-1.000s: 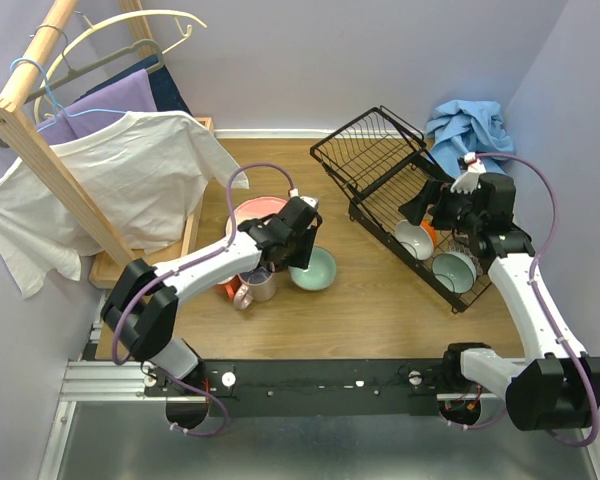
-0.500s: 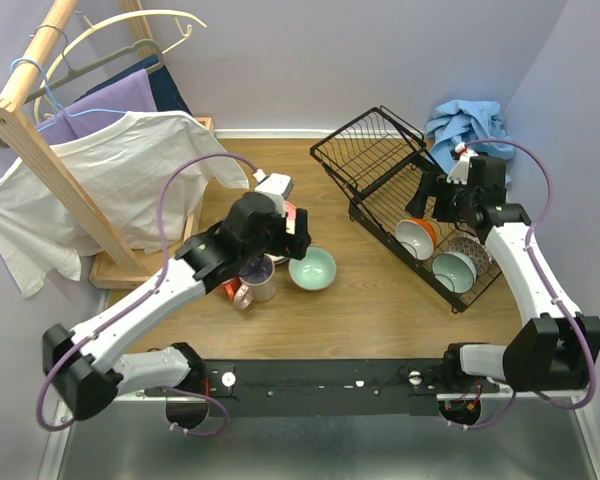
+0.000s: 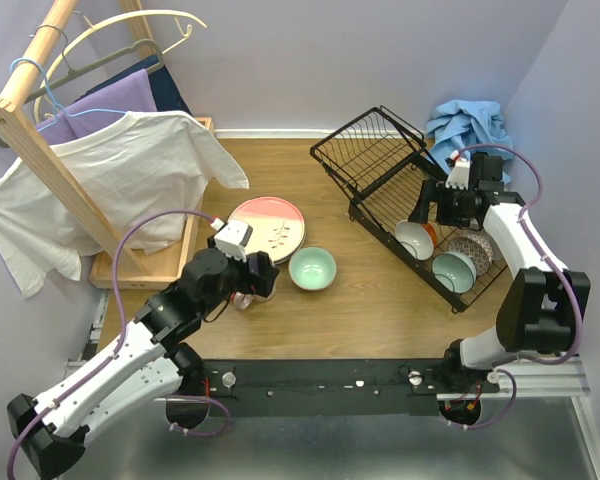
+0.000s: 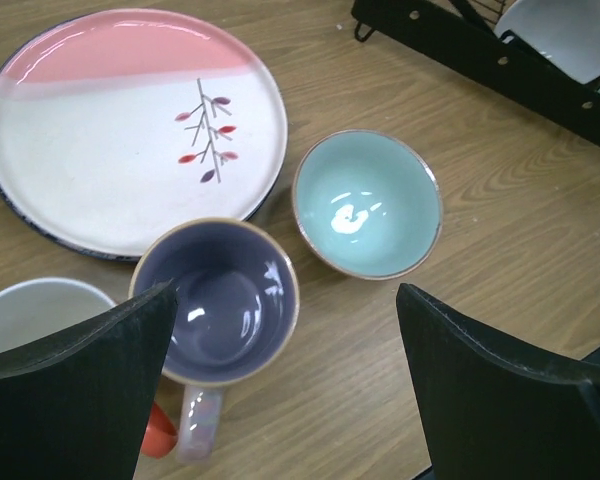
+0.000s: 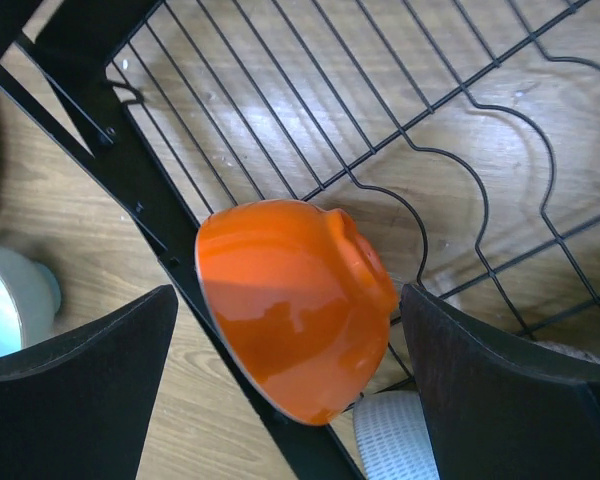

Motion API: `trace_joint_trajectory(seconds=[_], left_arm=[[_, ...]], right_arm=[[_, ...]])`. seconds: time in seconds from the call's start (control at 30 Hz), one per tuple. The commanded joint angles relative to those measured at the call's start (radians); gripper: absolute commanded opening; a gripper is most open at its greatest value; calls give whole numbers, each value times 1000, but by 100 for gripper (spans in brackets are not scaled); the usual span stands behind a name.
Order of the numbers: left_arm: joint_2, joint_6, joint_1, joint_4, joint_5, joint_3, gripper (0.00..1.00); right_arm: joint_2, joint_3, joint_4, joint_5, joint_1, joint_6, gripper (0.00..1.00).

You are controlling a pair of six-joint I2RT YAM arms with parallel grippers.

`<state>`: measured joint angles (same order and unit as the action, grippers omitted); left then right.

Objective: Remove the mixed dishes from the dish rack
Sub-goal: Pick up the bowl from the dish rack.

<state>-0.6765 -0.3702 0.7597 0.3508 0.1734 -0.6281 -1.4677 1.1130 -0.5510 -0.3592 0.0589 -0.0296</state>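
The black wire dish rack (image 3: 365, 150) stands at the back right. An orange bowl (image 5: 290, 300) leans on its side against the rack's near rail (image 5: 170, 260). My right gripper (image 5: 290, 390) is open, with a finger on each side of the bowl and no contact. In the top view it hovers over the rack (image 3: 427, 207). A pale bowl (image 3: 453, 270) and a patterned bowl (image 3: 477, 247) are also in the rack. On the table lie the pink-and-cream plate (image 4: 130, 130), the pale-green bowl (image 4: 368, 205) and the purple-inside mug (image 4: 217, 300). My left gripper (image 4: 285, 390) is open and empty above them.
A mug with an orange handle (image 4: 35, 310) sits left of the purple-inside mug. A wooden clothes stand with a white T-shirt (image 3: 110, 180) fills the left side, its base (image 3: 140, 270) by the plate. A blue cloth (image 3: 470, 125) lies behind the rack.
My left arm has pulled back toward the near left, uncovering the plate. My right gripper has come down over the rack.
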Motion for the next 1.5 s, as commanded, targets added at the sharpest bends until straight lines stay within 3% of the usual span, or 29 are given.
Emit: trace_joint_trajectory(seconds=[0.0, 0.5, 1.03, 1.47], left_arm=[[77, 31, -7, -75, 77, 65, 99], [74, 71, -8, -102, 104, 57, 99], [40, 79, -29, -127, 38, 57, 99], [20, 76, -65, -145, -14, 59, 99]], right_arm=[[-60, 56, -43, -148, 36, 77, 100], [-219, 88, -102, -484, 140, 232, 100], [-301, 108, -92, -489, 139, 247, 99], [-240, 120, -118, -472, 111, 257, 77]])
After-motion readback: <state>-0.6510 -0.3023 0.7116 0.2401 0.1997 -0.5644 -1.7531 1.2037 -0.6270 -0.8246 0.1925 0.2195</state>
